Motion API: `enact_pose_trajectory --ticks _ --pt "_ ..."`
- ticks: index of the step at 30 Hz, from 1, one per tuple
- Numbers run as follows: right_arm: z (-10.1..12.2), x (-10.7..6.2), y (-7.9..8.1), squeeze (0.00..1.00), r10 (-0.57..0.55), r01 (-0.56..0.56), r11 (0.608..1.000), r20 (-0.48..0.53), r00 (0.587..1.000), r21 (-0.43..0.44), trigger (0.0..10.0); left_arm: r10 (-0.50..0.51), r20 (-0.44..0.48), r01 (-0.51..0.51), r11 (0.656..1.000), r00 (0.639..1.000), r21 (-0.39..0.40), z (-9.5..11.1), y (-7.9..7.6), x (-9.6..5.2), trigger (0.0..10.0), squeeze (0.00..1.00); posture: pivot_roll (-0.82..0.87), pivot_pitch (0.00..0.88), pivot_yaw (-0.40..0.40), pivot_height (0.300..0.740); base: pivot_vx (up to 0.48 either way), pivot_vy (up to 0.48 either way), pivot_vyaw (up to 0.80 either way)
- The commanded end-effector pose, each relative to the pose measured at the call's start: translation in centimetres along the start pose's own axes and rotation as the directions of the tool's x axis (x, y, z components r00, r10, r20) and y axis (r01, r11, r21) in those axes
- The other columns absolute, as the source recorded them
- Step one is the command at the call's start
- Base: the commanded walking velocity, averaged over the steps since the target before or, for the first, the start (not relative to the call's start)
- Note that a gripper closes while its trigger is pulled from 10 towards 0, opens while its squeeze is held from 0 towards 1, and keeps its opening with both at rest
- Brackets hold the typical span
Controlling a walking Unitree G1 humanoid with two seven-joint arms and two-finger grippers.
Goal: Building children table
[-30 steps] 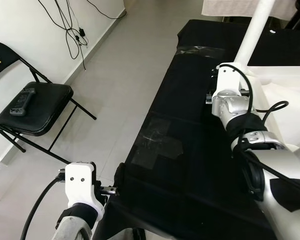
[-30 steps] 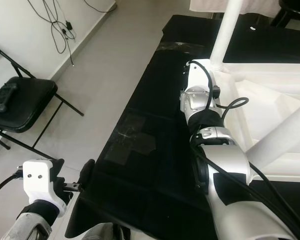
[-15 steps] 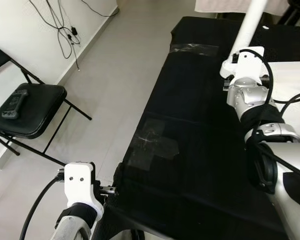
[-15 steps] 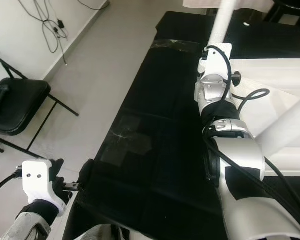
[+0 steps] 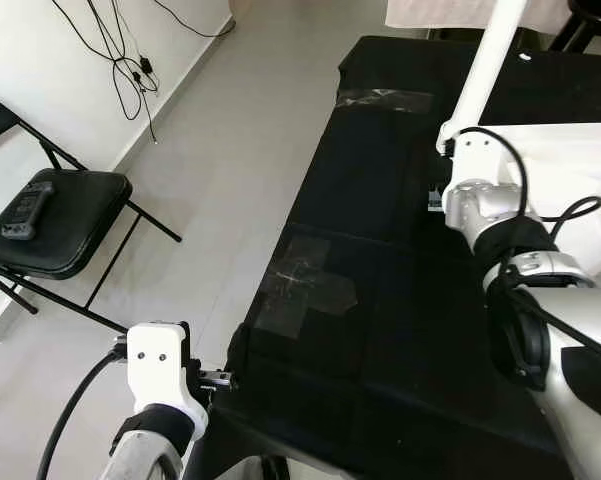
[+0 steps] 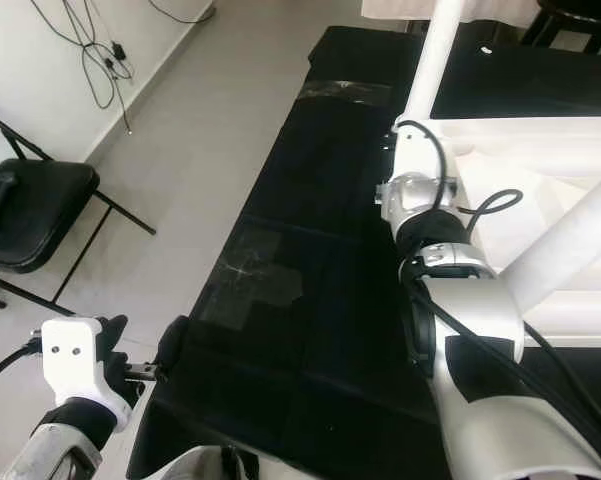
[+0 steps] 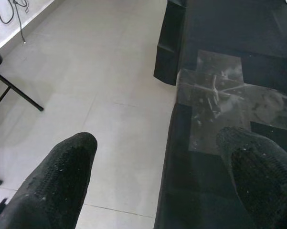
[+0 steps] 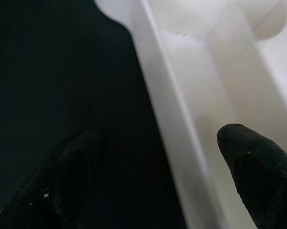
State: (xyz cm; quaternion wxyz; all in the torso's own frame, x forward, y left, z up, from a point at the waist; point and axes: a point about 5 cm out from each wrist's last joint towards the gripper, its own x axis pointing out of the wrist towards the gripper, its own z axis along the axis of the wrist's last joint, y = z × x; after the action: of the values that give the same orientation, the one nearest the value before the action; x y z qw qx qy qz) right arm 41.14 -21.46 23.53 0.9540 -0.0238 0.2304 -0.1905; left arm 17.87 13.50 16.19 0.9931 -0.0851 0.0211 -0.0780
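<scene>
While the left gripper (image 7: 157,176) hangs spread wide over the floor, the right gripper (image 8: 167,167) is nearer, fingers apart across the long white rim (image 8: 164,109) of the upside-down children table (image 6: 540,170) on the black cloth (image 5: 380,280)

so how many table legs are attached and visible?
2. One leg stands at the white table's far corner by the right gripper; another leg crosses lower right. Others may be hidden.

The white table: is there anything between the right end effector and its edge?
Nothing visible. The right end effector is open, and its fingers straddle the edge of the upturned white table: one over the white frame, the other over the black cloth.
</scene>
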Motion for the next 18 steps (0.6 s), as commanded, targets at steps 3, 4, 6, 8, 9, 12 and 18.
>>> enact_pose_trajectory --ticks 3,4,6,8,9,12,18 --pt "-1.6 0.1 1.1 0.0 0.094 -0.092 0.995 -0.103 0.99 0.026 10.0 0.012 -0.028 -0.013 1.0 1.0 -0.011 -0.4 0.1 -0.2 10.0 0.0 0.0 0.252 0.029 0.74 0.0 0.0 0.0" --pt "-1.6 0.1 1.1 0.0 0.094 -0.092 0.995 -0.103 0.99 0.026 10.0 0.012 -0.028 -0.013 1.0 1.0 -0.011 -0.4 0.1 -0.2 10.0 0.0 0.0 0.252 0.029 0.74 0.0 0.0 0.0" --pt "-2.1 0.0 1.4 0.0 0.16 -0.158 0.987 -0.15 0.976 0.026 10.0 0.012 -0.028 -0.012 1.0 1.0 -0.012 -0.4 0.1 -0.2 10.0 0.0 -0.01 0.251 0.028 0.74 0.0 0.0 0.0" --pt "-2.2 0.0 1.5 0.0 0.176 -0.175 0.984 -0.161 0.971 0.023 10.0 0.012 -0.028 -0.012 1.0 1.0 -0.012 -0.4 0.1 -0.2 10.0 0.0 -0.01 0.251 0.028 0.74 0.0 0.0 0.0" --pt "-2.5 0.0 1.7 0.0 0.206 -0.204 0.978 -0.177 0.962 0.029 5.4 0.012 -0.028 -0.012 1.0 1.0 -0.013 -0.4 0.1 -0.2 10.0 0.0 -0.01 0.25 0.028 0.74 0.0 0.0 0.0" --pt "-3.0 0.0 2.0 0.0 0.276 -0.279 0.96 -0.207 0.939 0.011 0.0 0.012 -0.027 -0.012 1.0 1.0 -0.014 -0.4 0.1 -0.2 10.0 0.0 -0.01 0.251 0.026 0.74 0.0 0.0 0.0" --pt "-2.9 -0.2 2.2 0.0 0.347 -0.368 0.928 -0.216 0.913 -0.062 0.0 0.013 -0.025 -0.013 1.0 1.0 -0.017 -0.4 0.1 -0.2 10.0 0.0 -0.02 0.252 0.025 0.74 0.0 0.0 0.0"
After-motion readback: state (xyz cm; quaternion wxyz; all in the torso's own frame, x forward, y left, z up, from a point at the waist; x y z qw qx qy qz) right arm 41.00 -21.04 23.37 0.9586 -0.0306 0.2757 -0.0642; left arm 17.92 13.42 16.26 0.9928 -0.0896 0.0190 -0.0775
